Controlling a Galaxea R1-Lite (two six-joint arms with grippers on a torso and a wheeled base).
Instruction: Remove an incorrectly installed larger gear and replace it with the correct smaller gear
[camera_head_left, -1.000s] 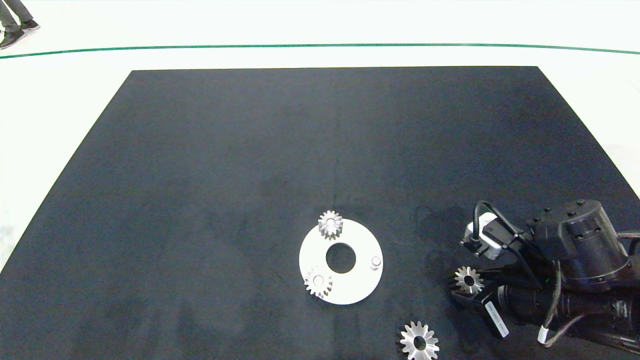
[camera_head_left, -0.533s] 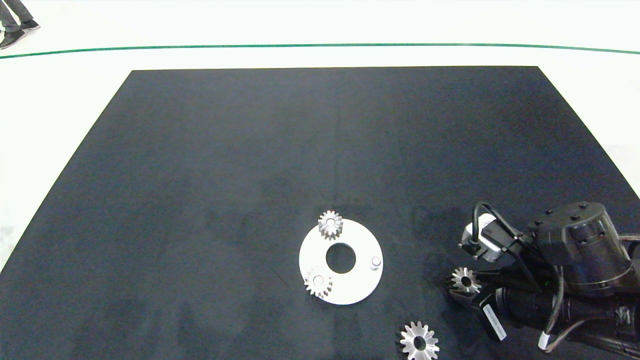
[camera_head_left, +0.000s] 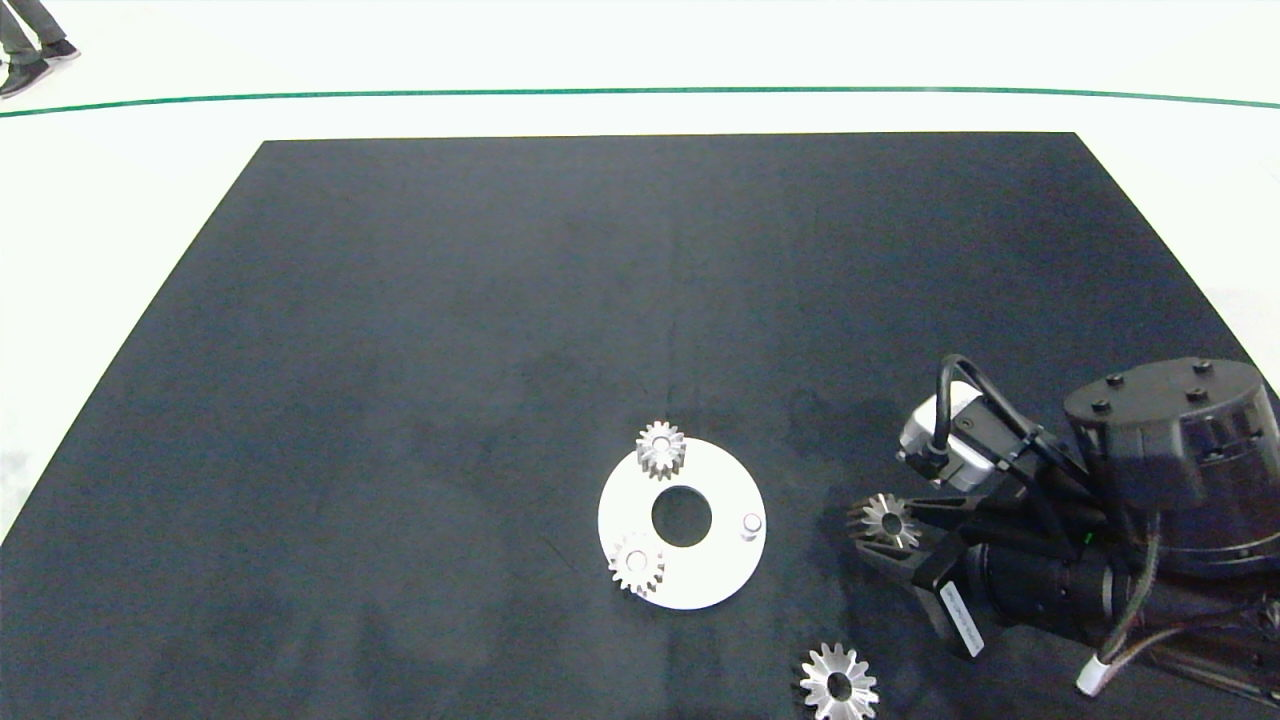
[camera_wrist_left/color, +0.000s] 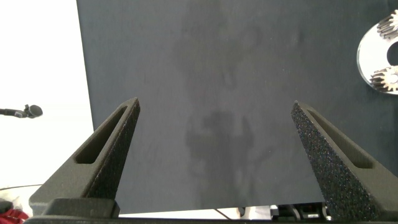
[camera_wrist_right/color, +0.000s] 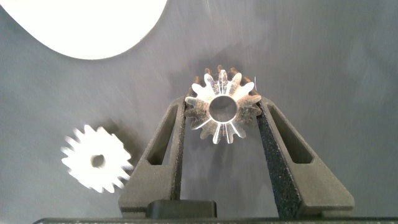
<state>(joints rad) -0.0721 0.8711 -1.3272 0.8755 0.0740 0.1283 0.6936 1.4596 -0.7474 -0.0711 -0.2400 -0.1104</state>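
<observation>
The right arm reaches in low from the right edge, its gripper (camera_head_left: 880, 535) pointing toward the disc (camera_head_left: 715, 575) and clamped on the small gear (camera_head_left: 886, 519), which sits between the fingers just right of the disc. The big gear (camera_head_left: 839, 685) lies flat on the mat (camera_head_left: 500, 300) near its front edge. The left gripper (camera_wrist_left/color: 214, 155) hangs over bare mat, jaws spread wide.

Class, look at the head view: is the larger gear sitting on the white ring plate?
No, the larger gear lies on the black mat, apart from the white ring plate.
</observation>
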